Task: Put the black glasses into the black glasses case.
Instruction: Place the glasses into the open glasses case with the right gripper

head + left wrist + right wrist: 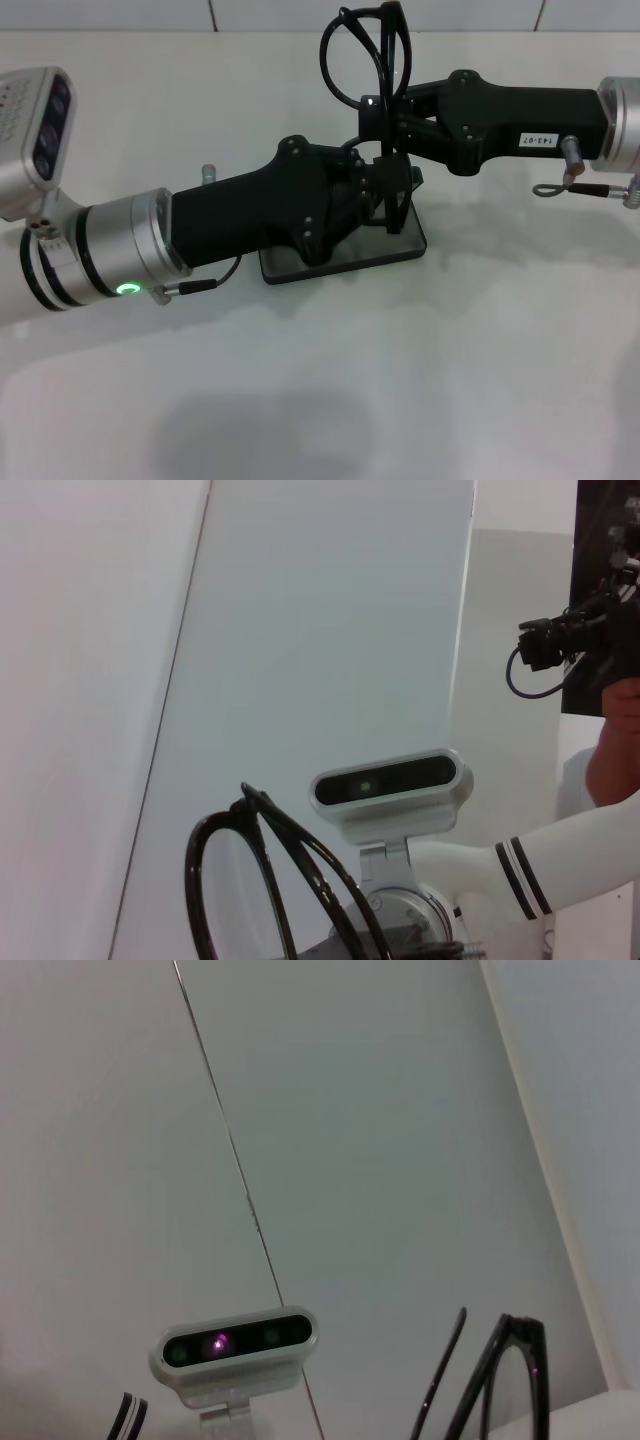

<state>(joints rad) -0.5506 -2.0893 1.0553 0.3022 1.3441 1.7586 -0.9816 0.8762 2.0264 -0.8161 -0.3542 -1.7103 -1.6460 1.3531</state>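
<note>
While both grippers, left gripper [378, 190] and right gripper [385, 128], pinch them, the black glasses [365, 60] stand upright, lenses topmost.

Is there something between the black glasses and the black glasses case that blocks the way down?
No. The black glasses are held up above the black glasses case, and the left pincer reaches in over the case, gripping them.

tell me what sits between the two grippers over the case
The black glasses, held upright between the left gripper and right gripper, above the black glasses case; seen in the head view.
</note>
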